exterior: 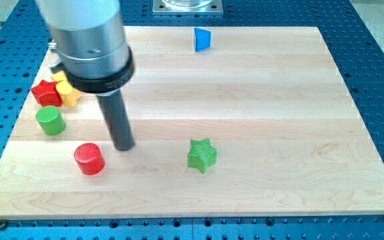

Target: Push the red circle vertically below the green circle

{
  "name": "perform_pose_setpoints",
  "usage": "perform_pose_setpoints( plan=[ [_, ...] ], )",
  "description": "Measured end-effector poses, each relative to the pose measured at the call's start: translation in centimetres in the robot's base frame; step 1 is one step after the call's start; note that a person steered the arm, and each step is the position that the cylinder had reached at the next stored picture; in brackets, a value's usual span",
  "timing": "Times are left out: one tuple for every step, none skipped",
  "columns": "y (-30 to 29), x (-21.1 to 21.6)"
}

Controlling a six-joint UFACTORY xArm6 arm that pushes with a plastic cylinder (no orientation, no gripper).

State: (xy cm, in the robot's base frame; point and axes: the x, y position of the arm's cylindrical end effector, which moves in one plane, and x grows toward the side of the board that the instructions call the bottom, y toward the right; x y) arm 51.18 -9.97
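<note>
Counting across the board (pixel 259 100), six blocks are seen: one red circle (pixel 89 159), one green circle (pixel 50 121), one green star (pixel 202 155), one blue triangle (pixel 203 39), one red star (pixel 46 92) and a yellow block (pixel 67 91) whose shape cannot be made out, being partly hidden behind the arm's housing. One rod is carried by the arm, with nothing held by it; my tip (pixel 123 147) is set down on the board.

The red circle is found just beside my tip, toward the view's left and slightly lower, with a narrow gap between them. The green circle is placed further to the view's left of my tip and higher, above and left of the red circle.

The green star is seen well apart to the view's right of my tip. The red star and yellow block are clustered above the green circle, touching each other. The blue triangle is seen far off toward the view's top right.
</note>
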Motion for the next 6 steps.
perform_pose_setpoints(
  plan=[
    [-4.3,2.2],
    [-10.9,2.4],
    [-10.8,1.8],
    [-19.4,1.7],
    [-20.4,1.1],
    [-19.5,-1.4]
  ],
)
